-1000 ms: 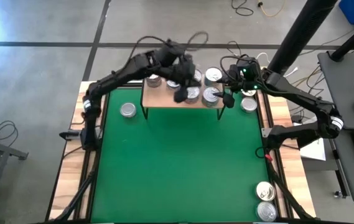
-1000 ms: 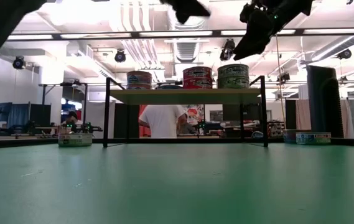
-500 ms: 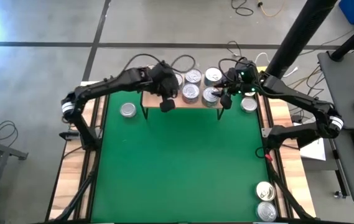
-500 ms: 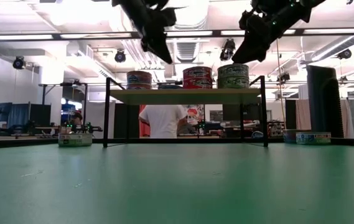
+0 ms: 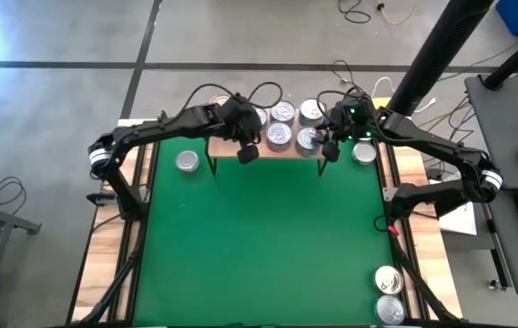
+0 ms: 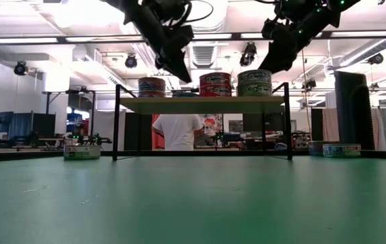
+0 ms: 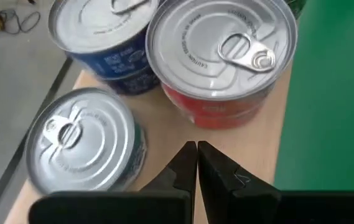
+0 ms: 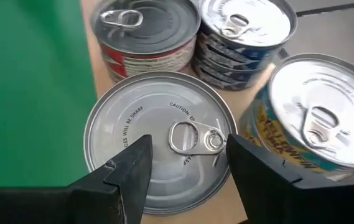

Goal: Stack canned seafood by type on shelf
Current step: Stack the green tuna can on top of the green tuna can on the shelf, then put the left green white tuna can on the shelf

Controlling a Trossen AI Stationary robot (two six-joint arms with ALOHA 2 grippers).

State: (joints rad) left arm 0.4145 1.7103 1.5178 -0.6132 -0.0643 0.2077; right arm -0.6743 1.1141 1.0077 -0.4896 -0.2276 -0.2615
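The shelf (image 5: 286, 151), a light-wood board on black legs, stands at the table's far edge and carries several cans of seafood in low stacks (image 6: 216, 84). My left gripper (image 5: 247, 151) is shut and slants down over the shelf's near edge. In the left wrist view its tips (image 7: 196, 148) point at bare board in front of a red-sided can (image 7: 220, 62), apart from it. My right gripper (image 5: 331, 148) hangs open just above the silver top of the right-hand stack's can (image 8: 158, 118), one finger over each side of its pull tab.
Loose cans rest on the green mat: one left of the shelf (image 5: 187, 161), two right of it (image 5: 363, 153), two at the near right corner (image 5: 388, 279). A person (image 6: 177, 131) stands in the room behind the shelf. The mat's middle holds nothing.
My left gripper has come down from high over the shelf's middle and gone toward the shelf's left and near edge, tipping further downward; it has stayed shut. The cans on the shelf have kept their places.
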